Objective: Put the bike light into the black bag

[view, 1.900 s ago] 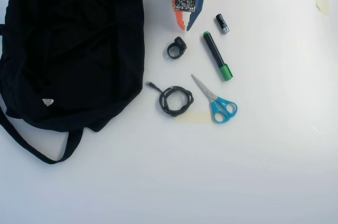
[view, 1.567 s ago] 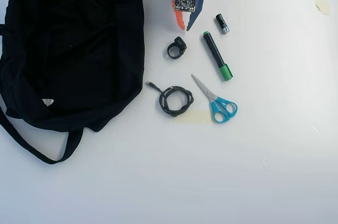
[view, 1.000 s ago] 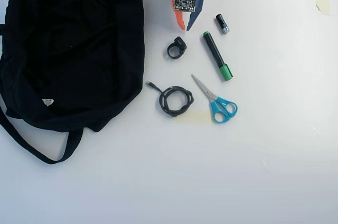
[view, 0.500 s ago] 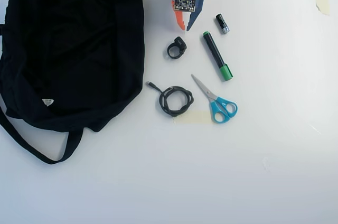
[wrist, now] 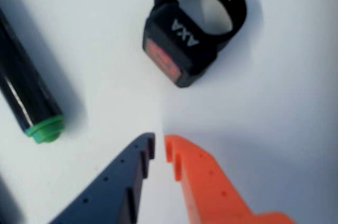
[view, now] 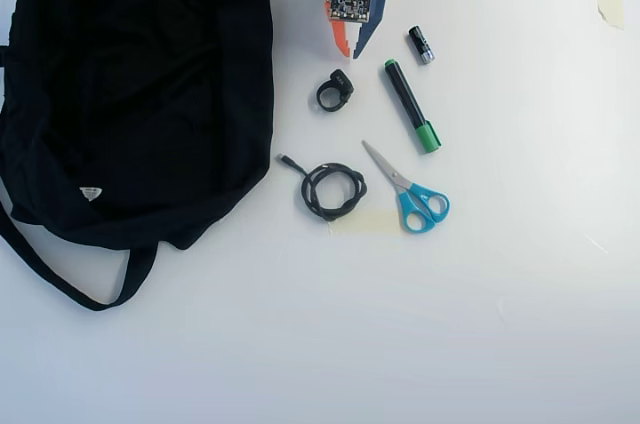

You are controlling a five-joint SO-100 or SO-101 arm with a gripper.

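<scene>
The bike light [wrist: 185, 49] is a small black ring strap with a blocky head marked AXA and a red lens, lying on the white table. In the overhead view it [view: 335, 92] lies just right of the black bag [view: 140, 84], which lies floppy over the left of the table. My gripper [wrist: 159, 147] has a dark blue and an orange finger. The tips are nearly together with nothing between them, and they point at the light from a short distance. In the overhead view the gripper [view: 352, 50] hangs just behind the light.
A black marker with a green cap [view: 410, 106] lies right of the light and also shows in the wrist view [wrist: 31, 102]. A short black-and-silver cylinder [view: 421, 45], blue-handled scissors [view: 410, 192] and a coiled black cable [view: 333, 191] lie nearby.
</scene>
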